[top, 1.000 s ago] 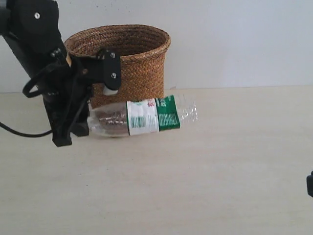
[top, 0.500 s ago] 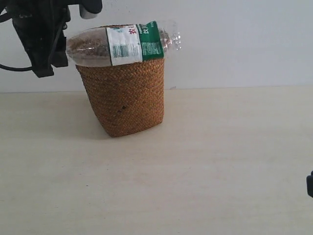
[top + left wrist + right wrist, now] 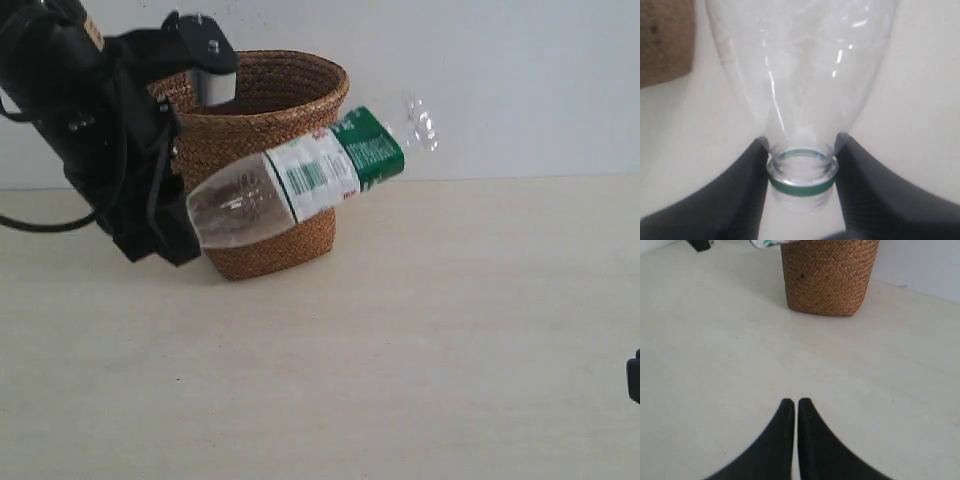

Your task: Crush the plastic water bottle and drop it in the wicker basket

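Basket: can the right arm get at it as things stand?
Probably yes: only bare table lies between the shut, empty right gripper and the basket. The bottle, held by the left gripper, is up off the table, clear of that path.

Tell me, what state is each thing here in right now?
Plastic water bottle: held by its neck, tilted, up off the table.
Wicker basket: upright on the table, behind the bottle.
Left jaws: shut on the bottle's neck.
Right jaws: shut, empty.

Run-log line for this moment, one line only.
bottle: aloft, tilted, outside basket | left end effector: gripping its neck | right end effector: shut, empty, above table
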You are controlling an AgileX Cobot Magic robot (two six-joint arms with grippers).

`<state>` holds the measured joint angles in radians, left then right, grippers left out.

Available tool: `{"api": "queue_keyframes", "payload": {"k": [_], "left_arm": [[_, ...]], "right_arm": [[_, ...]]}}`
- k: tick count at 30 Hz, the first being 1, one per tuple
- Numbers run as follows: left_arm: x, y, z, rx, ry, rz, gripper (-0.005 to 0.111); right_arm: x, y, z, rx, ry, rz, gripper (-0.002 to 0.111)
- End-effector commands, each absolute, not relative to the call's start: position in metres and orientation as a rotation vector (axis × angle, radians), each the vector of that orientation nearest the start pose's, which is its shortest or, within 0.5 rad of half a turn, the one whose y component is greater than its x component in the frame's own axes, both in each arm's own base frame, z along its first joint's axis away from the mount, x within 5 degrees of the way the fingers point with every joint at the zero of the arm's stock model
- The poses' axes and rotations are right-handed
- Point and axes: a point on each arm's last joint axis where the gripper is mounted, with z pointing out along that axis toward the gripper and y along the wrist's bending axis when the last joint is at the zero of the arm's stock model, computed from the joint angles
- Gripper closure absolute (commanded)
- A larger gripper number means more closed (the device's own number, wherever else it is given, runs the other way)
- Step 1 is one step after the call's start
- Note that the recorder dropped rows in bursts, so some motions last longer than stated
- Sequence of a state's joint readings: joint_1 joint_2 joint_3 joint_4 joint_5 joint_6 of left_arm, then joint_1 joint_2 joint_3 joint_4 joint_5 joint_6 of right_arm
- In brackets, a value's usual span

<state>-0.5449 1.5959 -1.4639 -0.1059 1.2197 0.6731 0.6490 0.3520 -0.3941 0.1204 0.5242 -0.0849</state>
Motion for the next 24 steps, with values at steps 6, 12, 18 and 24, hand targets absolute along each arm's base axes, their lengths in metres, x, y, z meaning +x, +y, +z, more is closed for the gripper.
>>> {"api": "queue_keyframes", "payload": {"k": [6,12,18,24], "left_arm": [[0.288,-0.159,0.344,1.359,2.281,0.194,0.102],[0.310,-0.160,0.425,1.130,1.861,0.345,0.052],[0.325,-0.156,0.438,0.938,1.939,0.416,-0.003],[0.327,-0.151,0.422,1.001,2.060,0.510,-0.001]], "right_arm": [[0.059,0.051,0.276,-0.651,1.874,0.499,0.108],[0.059,0.051,0.276,-0.651,1.874,0.499,0.108],[0.059,0.051,0.276,-0.651,1.874,0.499,0.108],[0.059,0.051,0.276,-0.651,1.874,0.499,0.108]]}}
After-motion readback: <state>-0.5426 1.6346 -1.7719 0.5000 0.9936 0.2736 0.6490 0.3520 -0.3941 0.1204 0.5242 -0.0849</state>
